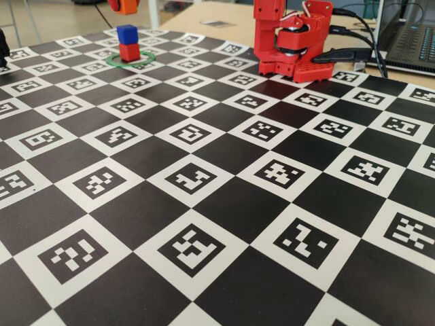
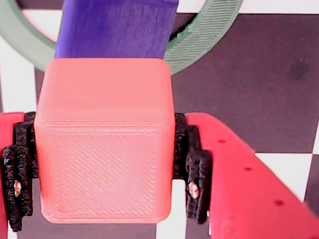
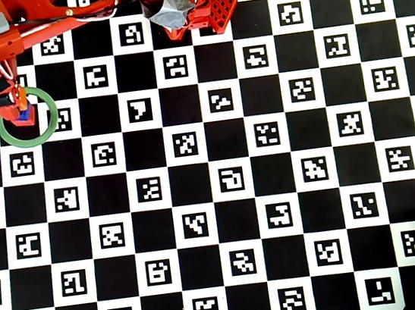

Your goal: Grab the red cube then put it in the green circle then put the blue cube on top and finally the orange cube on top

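Last cube going on.
The gripper [image 2: 104, 164] pinches the orange cube [image 2: 104, 144] above the blue cube [image 1: 127, 34]; it needs centring, then lowering.

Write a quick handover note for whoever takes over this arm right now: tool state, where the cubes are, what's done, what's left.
Tool: shut on the orange cube, held in the air above the stack.
Red cube: inside the green circle.
Blue cube: sitting on the red cube.
Done: red placed, blue stacked.
Left: lower the orange cube onto the blue cube, open, back away.
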Robot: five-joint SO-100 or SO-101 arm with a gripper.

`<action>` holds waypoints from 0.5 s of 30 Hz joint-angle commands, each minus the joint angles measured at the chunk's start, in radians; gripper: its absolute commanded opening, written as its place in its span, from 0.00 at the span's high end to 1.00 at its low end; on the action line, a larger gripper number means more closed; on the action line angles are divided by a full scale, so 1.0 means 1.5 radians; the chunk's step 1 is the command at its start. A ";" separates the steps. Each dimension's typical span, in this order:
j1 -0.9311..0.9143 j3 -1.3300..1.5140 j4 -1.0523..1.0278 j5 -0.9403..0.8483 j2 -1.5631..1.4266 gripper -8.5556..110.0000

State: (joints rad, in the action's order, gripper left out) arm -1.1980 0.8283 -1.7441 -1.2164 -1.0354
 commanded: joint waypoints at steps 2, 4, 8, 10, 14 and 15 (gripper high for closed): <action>-0.010 -0.074 -0.064 -0.004 -0.017 0.92; -0.011 -0.080 -0.064 -0.003 -0.012 0.92; -0.014 -0.082 -0.064 -0.005 -0.008 0.92; -0.015 -0.084 -0.064 -0.005 -0.006 0.92; -0.017 -0.088 -0.064 -0.008 -0.002 0.92; -0.018 -0.089 -0.064 -0.008 -0.001 0.92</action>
State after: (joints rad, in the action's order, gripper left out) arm -1.2103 0.7885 -1.7441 -1.2164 -1.0094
